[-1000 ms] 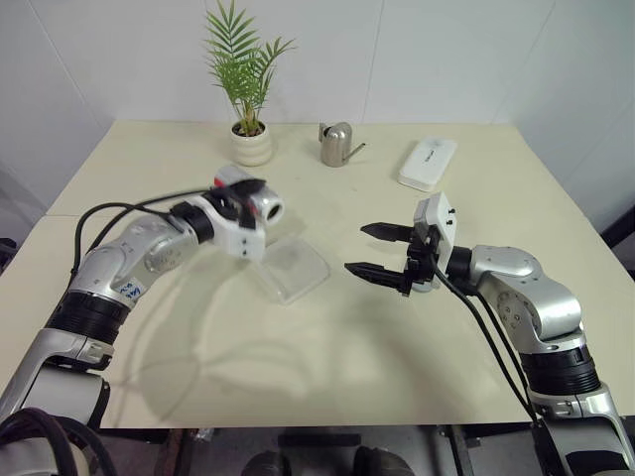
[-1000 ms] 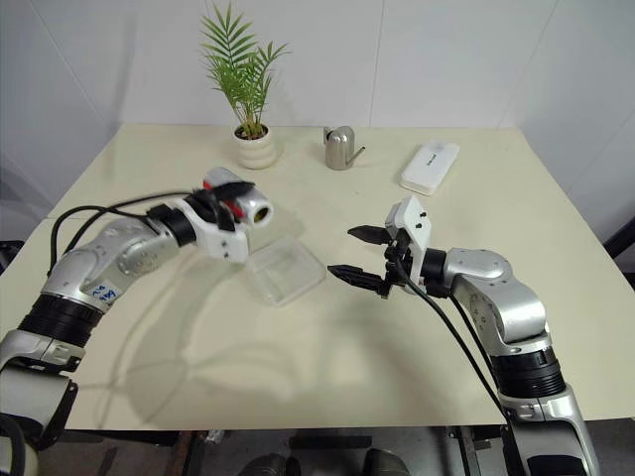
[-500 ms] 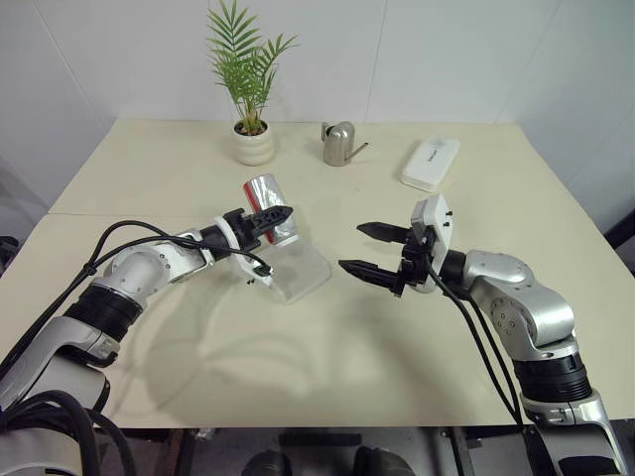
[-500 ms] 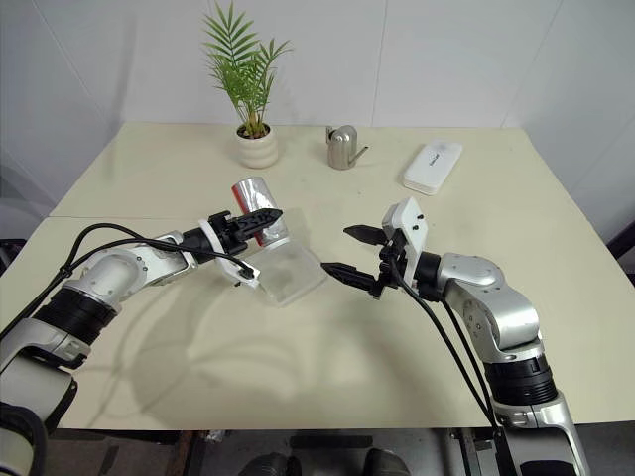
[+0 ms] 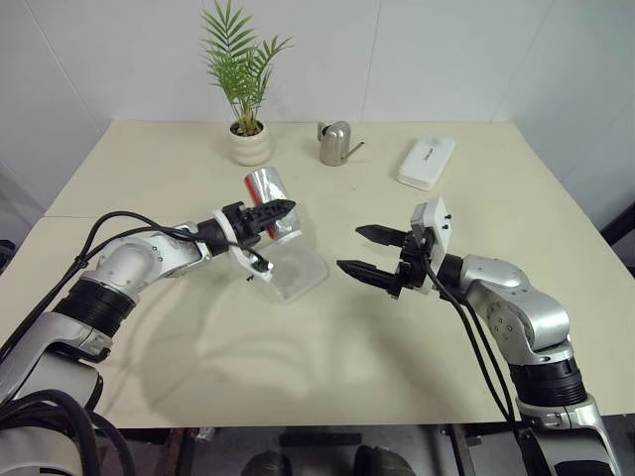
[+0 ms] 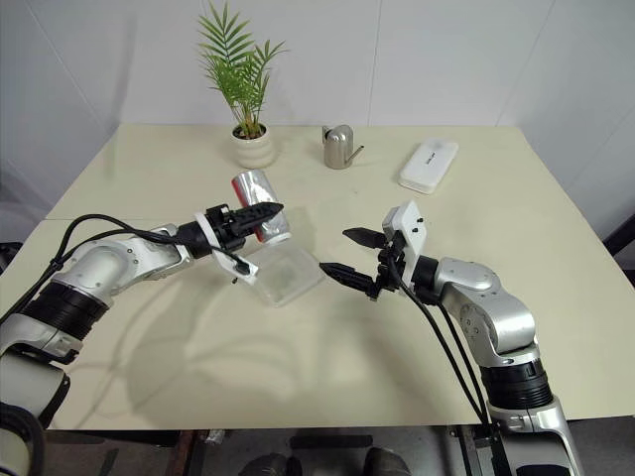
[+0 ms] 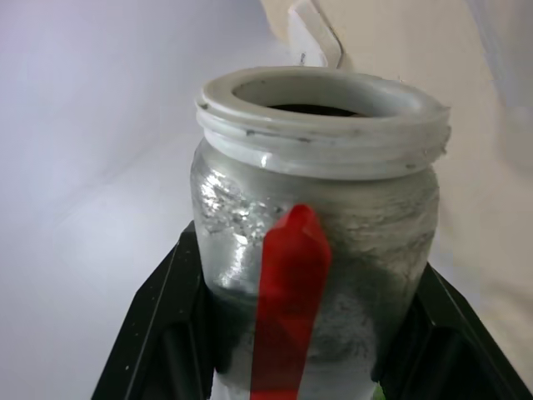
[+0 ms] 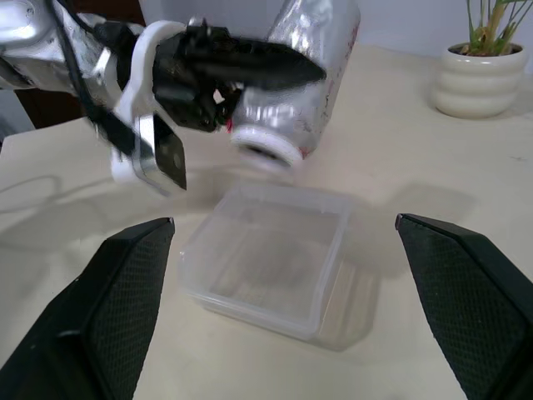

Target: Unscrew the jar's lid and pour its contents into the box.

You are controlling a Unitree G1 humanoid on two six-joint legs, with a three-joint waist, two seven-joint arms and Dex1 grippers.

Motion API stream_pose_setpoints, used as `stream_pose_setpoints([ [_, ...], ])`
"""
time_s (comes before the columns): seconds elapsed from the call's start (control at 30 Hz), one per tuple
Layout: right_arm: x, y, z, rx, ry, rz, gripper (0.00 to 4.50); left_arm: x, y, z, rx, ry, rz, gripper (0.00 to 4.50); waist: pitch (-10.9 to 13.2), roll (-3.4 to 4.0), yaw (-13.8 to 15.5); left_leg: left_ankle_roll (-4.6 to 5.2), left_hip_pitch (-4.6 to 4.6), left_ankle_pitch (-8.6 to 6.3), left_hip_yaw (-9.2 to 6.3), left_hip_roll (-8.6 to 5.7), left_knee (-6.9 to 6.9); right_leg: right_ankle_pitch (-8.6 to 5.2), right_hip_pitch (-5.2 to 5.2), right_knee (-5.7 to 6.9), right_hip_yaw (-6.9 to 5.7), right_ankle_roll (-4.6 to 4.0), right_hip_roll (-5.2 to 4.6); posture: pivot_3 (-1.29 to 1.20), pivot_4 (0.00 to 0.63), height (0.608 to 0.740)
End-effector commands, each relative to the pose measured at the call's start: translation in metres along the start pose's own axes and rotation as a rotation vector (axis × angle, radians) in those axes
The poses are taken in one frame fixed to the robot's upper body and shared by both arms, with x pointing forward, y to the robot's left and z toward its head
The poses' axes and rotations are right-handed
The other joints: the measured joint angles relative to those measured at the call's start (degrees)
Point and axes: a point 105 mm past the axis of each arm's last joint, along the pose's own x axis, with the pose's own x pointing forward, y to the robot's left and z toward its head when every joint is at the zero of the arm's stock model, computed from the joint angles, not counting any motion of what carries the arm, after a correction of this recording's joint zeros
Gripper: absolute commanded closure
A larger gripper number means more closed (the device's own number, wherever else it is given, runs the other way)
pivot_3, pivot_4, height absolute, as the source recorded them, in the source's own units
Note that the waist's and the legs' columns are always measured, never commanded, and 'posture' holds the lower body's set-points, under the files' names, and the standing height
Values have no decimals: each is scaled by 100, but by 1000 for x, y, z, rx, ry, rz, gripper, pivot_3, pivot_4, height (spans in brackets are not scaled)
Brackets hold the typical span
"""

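Your jar is in the air above the box, gripped by the left gripper, whose fingers are clamped on its silver sides across the red band. Its long axis is tilted: the closed bottom points up and toward the far edge of the table, and the open white threaded mouth points down and toward the near edge, over the box's far left part. The lid is off. Through the left wrist camera you look into the mouth and see something dark inside; you cannot tell what it is.

The box sits flat near the table's middle, with the jar's mouth just above it and not touching.

Your right gripper hovers to the right of the box, level, aimed at it, with its two fingers spread wide and nothing between them.

Along the far edge stand a potted plant, a steel can and a white device, well apart from the box.
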Motion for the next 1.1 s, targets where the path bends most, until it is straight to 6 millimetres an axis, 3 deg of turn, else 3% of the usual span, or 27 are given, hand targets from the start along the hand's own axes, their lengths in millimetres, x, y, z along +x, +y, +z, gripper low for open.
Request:
stream_pose_setpoints([
  [0.03,-3,4,14,-40,-49,16,19,-10,18,-26,-369,104,59,2587,0,0,-12,2,1,0,1,0,8,0,0,5,-1,0,-4,0,150,740],
  [0.13,-4,5,13,-36,-48,19,19,-19,8,-44,-762,213,28,2587,0,0,-30,5,0,-3,2,1,32,1,3,17,-4,-1,-7,0,150,740],
  [0.2,-4,5,13,-34,-47,21,19,-24,-5,-37,-1220,201,-16,2587,0,0,-70,7,-2,-4,2,2,55,2,5,30,-5,-4,-6,0,150,740],
  [0.27,-4,5,13,-33,-47,23,19,-30,-6,-39,-1399,201,9,2587,0,-2,-118,12,-1,-7,-2,2,72,3,10,41,-3,-4,-7,0,150,740],
  [0.4,-4,5,14,-34,-46,28,19,-47,-27,-51,-1828,305,49,2587,-2,-14,-140,15,0,-4,-3,2,76,18,11,42,1,-5,-2,0,150,740],
  [0.5,-4,5,14,-59,-35,30,19,-55,-31,-51,-2012,319,76,2587,-4,-17,-156,16,3,-5,-7,2,75,18,10,42,12,-4,-2,0,150,740],
  [0.73,-7,5,11,-136,1,48,19,-62,-37,-45,-2066,381,22,2587,-7,-22,-127,18,2,-8,-9,-1,73,19,9,35,13,-3,-2,0,150,740],
  [0.93,-7,3,7,-151,18,50,19,-52,-36,-22,-1900,353,-75,2587,-7,-23,-131,17,2,-9,-10,0,72,21,8,32,19,-2,-3,0,150,740],
  [1.0,-7,3,6,-149,19,51,19,-51,-38,-26,-1601,419,-114,2587,-7,-23,-131,17,2,-9,-9,0,72,21,8,32,19,-3,-3,0,150,740],
  [1.03,-7,3,5,-147,19,50,19,-50,-33,-39,-1308,491,-97,2587,-7,-23,-130,17,3,-9,-9,-1,71,22,8,31,19,-4,-3,0,150,740],
  [1.1,-6,3,5,-144,19,48,19,-41,-10,-46,-823,468,-69,2587,-6,-25,-126,16,3,-10,-8,-3,66,27,7,23,17,-7,-2,0,150,740],
])
